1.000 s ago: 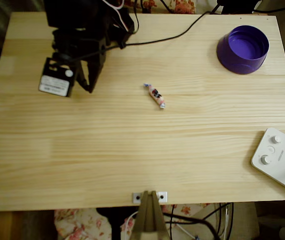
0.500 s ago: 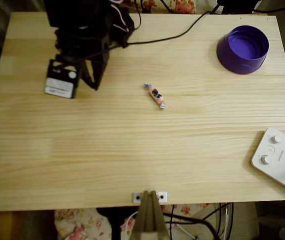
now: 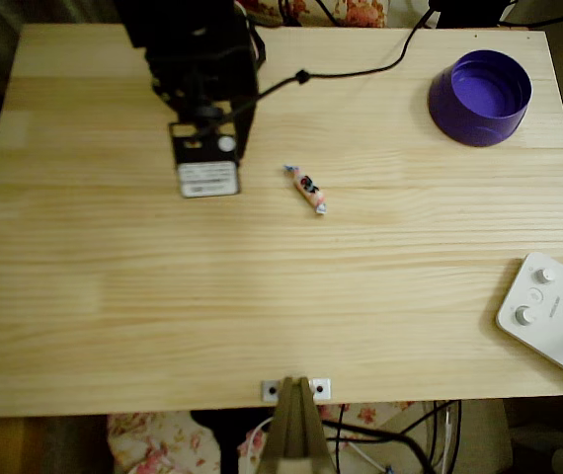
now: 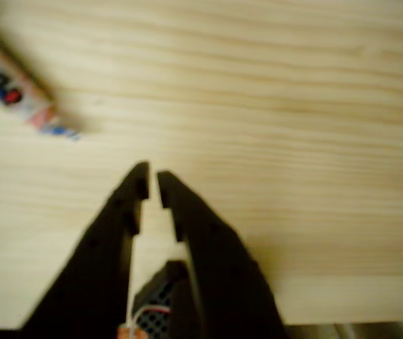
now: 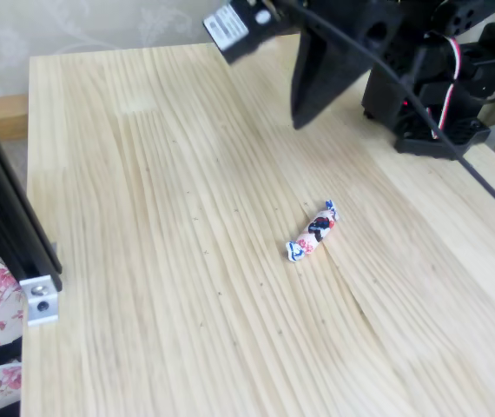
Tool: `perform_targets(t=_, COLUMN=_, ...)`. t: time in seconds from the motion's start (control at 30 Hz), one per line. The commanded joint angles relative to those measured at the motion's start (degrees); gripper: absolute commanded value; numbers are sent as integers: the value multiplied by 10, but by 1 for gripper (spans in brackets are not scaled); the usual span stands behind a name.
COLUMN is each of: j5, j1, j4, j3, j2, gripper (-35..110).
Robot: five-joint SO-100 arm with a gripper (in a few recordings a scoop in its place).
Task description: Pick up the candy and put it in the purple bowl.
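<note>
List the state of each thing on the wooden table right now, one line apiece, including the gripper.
Small pinkish-white wrapped candy: lying flat on the table, wrapped, untouched.
Round purple plastic bowl: upright, empty.
Black two-finger gripper: nearly shut, holding nothing, above the table short of the candy.
White box with knobs: flat at the table's edge, overhanging it.

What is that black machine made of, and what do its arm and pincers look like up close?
The arm is built of matte black, blocky plastic parts. A white label with small dark print sits on a boxy part near its end. A black cable trails off it, and red and white wires show by its base. The gripper has two flat, tapering black jaws with notched tips.
</note>
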Motion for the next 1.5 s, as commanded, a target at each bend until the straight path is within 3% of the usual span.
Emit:
perform_targets(t=0.0, j5=16, j1=-66, j4=17, j3=-72, j2=4, gripper=2)
perform_targets(t=0.43, j5=42, j1=-232, j4=-40, j3=-69, j2=-53, gripper=18)
perform_targets(t=0.97, j5=52, j1=-258, j4=-219, j3=-67, j2=-252, gripper=23)
perform_targets(t=1.47, j5=29, j1=-235, j4=-283, j3=-67, j2=-340, gripper=23)
